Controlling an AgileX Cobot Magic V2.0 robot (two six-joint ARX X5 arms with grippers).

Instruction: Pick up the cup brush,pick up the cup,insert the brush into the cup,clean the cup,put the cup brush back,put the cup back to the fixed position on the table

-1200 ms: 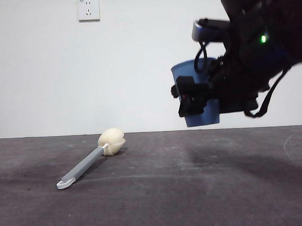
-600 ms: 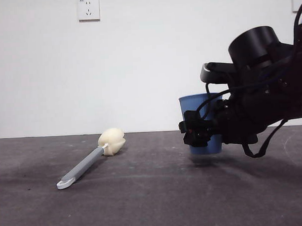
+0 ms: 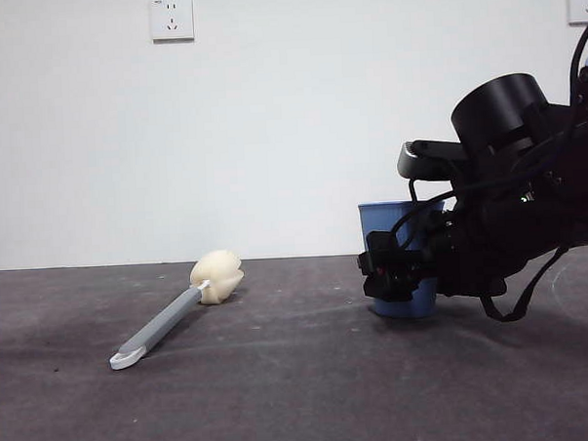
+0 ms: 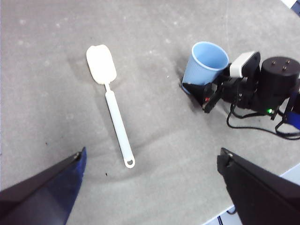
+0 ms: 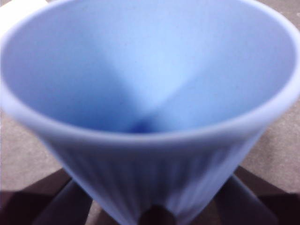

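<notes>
Right hand (image 3: 402,274) is clamped around the lower body of the blue ribbed plastic cup (image 3: 398,260), a tapered tumbler with no handle. In the front view the cup stands upright with its base down on the dark grey, matte, scuffed table (image 3: 302,396), or so close to it that no gap can be made out; the black arm bulks in from the right side and covers much of the cup's right flank. The right wrist view is filled by the cup's open mouth (image 5: 145,70), pale blue inside, with the hand's two black jaws pressed against the ribbed wall on either side near the base. That picture is soft and blurred, so the exact contact is hard to read, but the jaws appear tight on the cup.

From the left wrist view the same cup (image 4: 205,63) shows from above, mouth up, with the right hand (image 4: 206,93) gripping it low.

Well apart from the cup, the long cup brush (image 3: 171,314) lies flat on the table: a straight grey handle with a white looped end and a cream-yellow bulbous sponge head. In the front view the loop points toward the camera and the sponge head lies farther back. Nothing touches the brush (image 4: 110,101).

Left hand (image 4: 150,187) hangs high above the table with its two jaws spread wide, holding nothing.
</notes>
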